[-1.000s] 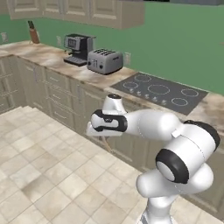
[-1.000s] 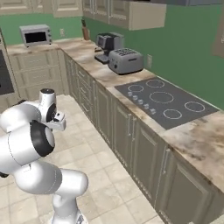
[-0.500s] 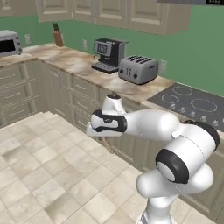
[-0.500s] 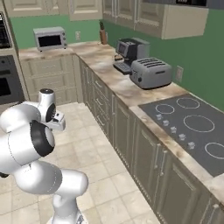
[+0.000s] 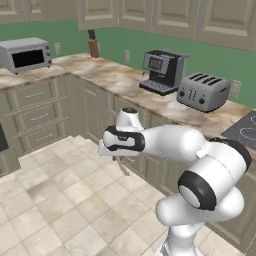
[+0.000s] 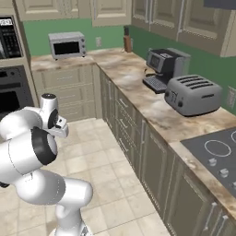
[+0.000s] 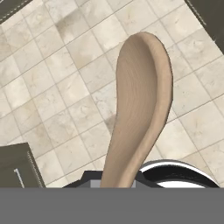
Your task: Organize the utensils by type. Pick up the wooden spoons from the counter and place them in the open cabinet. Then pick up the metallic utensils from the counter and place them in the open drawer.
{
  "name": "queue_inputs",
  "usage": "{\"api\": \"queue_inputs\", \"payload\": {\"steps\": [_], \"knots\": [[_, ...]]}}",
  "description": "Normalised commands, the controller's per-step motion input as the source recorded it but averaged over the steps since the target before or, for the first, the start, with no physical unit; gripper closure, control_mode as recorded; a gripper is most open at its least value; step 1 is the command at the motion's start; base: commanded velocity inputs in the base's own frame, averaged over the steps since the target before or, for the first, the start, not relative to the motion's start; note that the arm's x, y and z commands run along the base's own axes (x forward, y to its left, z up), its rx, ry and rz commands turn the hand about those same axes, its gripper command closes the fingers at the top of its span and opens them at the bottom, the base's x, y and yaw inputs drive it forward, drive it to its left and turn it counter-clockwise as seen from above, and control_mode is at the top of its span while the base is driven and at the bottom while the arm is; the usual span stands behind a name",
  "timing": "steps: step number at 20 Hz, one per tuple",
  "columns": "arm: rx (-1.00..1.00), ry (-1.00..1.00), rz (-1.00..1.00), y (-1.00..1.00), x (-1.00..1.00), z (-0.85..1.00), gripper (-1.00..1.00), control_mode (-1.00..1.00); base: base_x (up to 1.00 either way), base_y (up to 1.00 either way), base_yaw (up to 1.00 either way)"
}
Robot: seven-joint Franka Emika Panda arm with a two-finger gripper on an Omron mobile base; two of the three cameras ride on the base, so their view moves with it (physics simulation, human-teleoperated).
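Note:
A tan wooden spoon [image 7: 141,105] hangs over the tiled floor with its bowl pointing away from the hand and its handle running down between the jaws. My gripper [image 5: 114,156] is shut on that handle, and the spoon [image 5: 121,168] dangles below it in front of the lower cabinets. The marbled counter [image 5: 116,76] runs along the wall behind the arm, and it shows again from the other side as the counter [image 6: 140,92]. The metallic utensils, the open cabinet and the open drawer are out of view.
On the counter stand a toaster [image 5: 203,92], a coffee machine [image 5: 161,71], a microwave [image 5: 26,54] and a knife block [image 5: 93,47]. A cooktop [image 6: 216,156] lies to the right and a wall oven [image 6: 11,87] to the left. Tiled floor [image 5: 55,205] lies open in front.
The base has driven along the counter, so the whole scene shifted: toaster and coffee machine slid right and closer, and the microwave came into view. The arm kept its pose with the spoon held.

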Motion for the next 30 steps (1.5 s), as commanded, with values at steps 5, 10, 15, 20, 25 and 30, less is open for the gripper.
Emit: {"api": "queue_inputs", "payload": {"steps": [5,10,15,20,25,30], "knots": [[0.0,0.0,0.0,0.0,0.0,0.0,1.0,1.0,1.0,0.39,0.07],[0.0,0.0,0.0,0.0,0.0,0.0,1.0,1.0,1.0,0.24,-0.01],[0.0,0.0,0.0,0.0,0.0,0.0,1.0,1.0,1.0,0.21,-0.04],[0.0,0.0,0.0,0.0,0.0,0.0,1.0,1.0,1.0,0.17,-0.03],[0.0,0.0,0.0,0.0,0.0,0.0,1.0,1.0,1.0,0.14,-0.13],[0.0,0.0,0.0,0.0,0.0,0.0,1.0,1.0,1.0,0.15,-0.23]]}}
